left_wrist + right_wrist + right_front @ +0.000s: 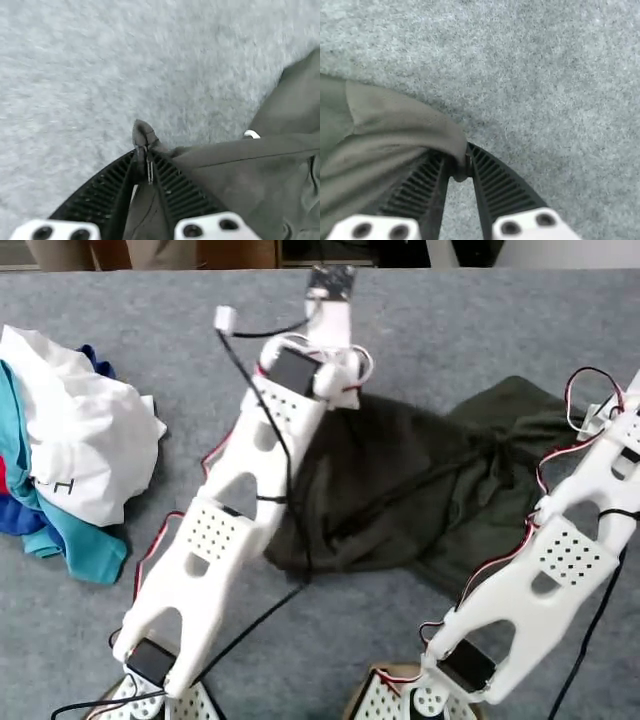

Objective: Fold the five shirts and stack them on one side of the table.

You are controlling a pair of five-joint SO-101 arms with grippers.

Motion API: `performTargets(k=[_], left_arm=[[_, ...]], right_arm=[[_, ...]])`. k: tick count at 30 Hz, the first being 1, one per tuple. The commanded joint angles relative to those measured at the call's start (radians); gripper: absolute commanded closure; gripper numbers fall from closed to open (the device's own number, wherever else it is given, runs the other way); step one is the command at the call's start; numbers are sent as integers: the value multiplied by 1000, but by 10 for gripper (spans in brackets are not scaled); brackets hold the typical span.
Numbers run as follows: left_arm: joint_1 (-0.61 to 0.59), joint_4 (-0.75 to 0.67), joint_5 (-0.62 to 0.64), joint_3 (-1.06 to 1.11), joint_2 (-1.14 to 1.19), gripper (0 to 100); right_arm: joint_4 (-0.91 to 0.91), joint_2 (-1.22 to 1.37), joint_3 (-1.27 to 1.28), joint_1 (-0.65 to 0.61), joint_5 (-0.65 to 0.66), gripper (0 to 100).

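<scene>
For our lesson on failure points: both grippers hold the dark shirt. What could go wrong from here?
1. The left gripper pinches just a small tip of the dark shirt; it may slip out when pulled.
2. The right gripper grips near an edge, and the shirt lies bunched between the arms, so the fold may come out uneven.

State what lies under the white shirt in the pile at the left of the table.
A teal shirt and a blue shirt poke out beneath the white shirt. Whatever else lies under it is covered.
</scene>
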Motion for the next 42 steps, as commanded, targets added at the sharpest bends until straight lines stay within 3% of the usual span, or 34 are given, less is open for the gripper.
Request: performTargets(k=[1,8,21,29,35,42], left_arm=[[-38,61,3,-41,-124,981],[-46,135,3,-41,-234,981],[-40,146,3,-17,-415,981],[-15,143,2,376,-397,981],[-35,129,32,666,-237,981],[-140,54,123,700,-31,981]], right_arm=[[-2,-8,-47,-2,9,996],[11,-13,-48,-10,9,996],[244,-47,-194,-58,14,996],[245,-39,-182,-62,117,996],[195,18,-193,-73,135,996],[193,28,-191,-107,137,996]])
